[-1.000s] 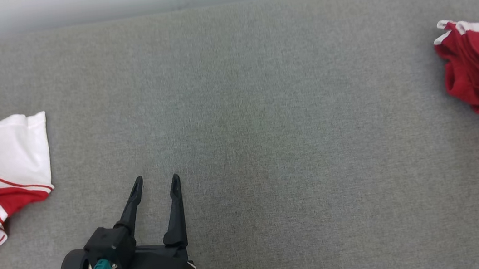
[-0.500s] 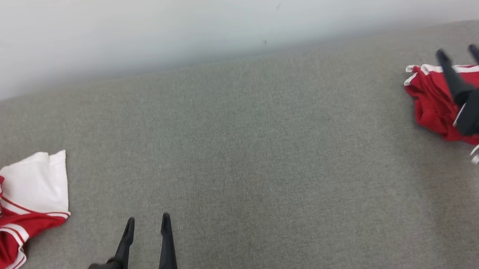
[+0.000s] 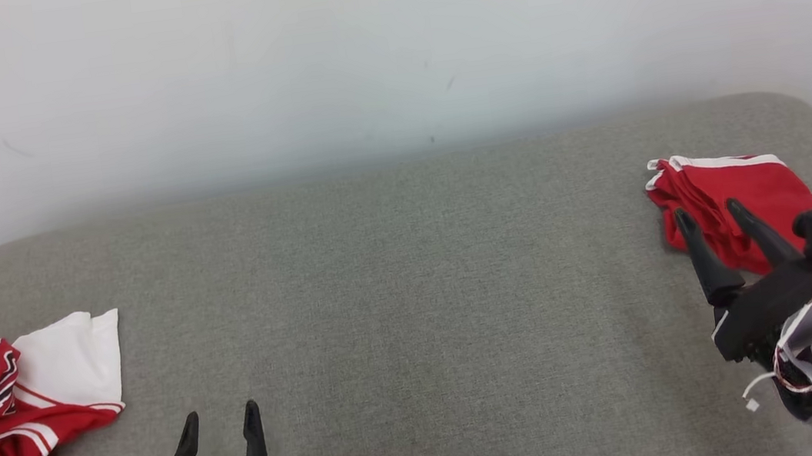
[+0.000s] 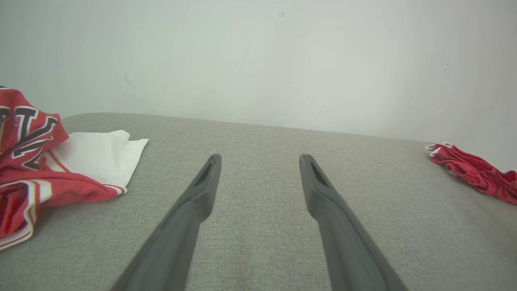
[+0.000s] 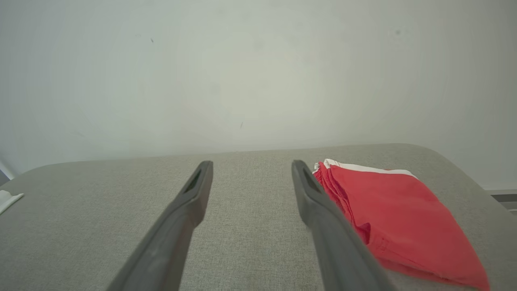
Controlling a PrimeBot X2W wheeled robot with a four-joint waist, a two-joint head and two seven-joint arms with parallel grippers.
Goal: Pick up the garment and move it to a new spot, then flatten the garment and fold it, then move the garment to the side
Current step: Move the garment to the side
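Observation:
A folded red garment (image 3: 736,207) with white trim lies near the right end of the grey cushioned surface (image 3: 414,297); it also shows as a neat red fold (image 5: 396,218) in the right wrist view and far right (image 4: 472,171) in the left wrist view. My right gripper (image 3: 710,210) hovers open just in front of it, nothing between its fingers. My left gripper (image 3: 219,420) stands open low at the front left, empty.
A crumpled red and white jersey (image 3: 1,401) with dark lettering lies at the left edge of the surface, also seen as a heap (image 4: 48,161) in the left wrist view. A pale wall (image 3: 384,52) rises behind the surface.
The head camera has tilted up, so the wall now takes the upper picture. My right gripper has drawn back from over the red garment to its near side, empty.

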